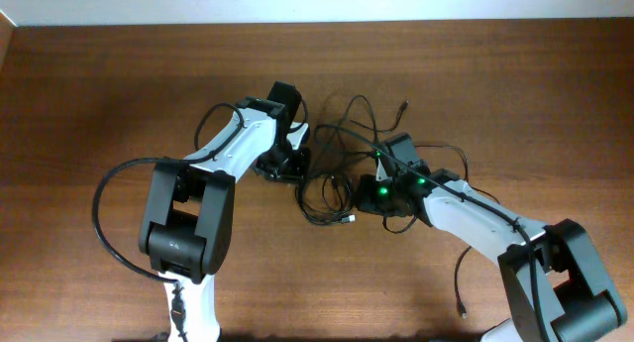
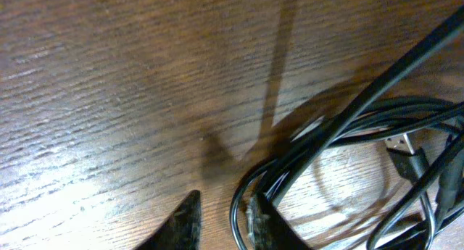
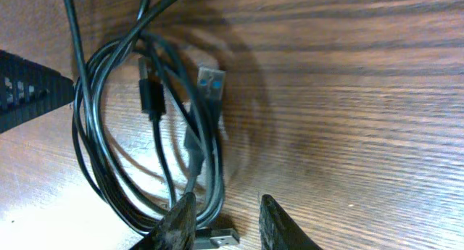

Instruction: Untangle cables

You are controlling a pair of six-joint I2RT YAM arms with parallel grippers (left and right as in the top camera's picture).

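Observation:
The cables [image 1: 332, 183] lie as a loose black tangle on the wooden table between my two arms, with strands reaching up to a small plug [image 1: 403, 106]. My left gripper [image 1: 287, 164] sits at the tangle's left edge. In the left wrist view the left gripper [image 2: 223, 210] is open, and one loop of the cables [image 2: 362, 127] runs between its fingers, close to the right one. My right gripper [image 3: 226, 206] is open too. Coiled cables [image 3: 109, 134] pass beside its left finger and a USB plug [image 3: 217, 238] lies between the tips. A blue-tongued plug [image 3: 210, 82] sits in the coil.
A thick arm cable [image 1: 109, 198] loops out at the left. Another cord [image 1: 461, 283] hangs near the right arm's base. The table's far edge [image 1: 317, 25] meets a white wall. Part of the left gripper's body [image 3: 22, 90] shows in the right wrist view.

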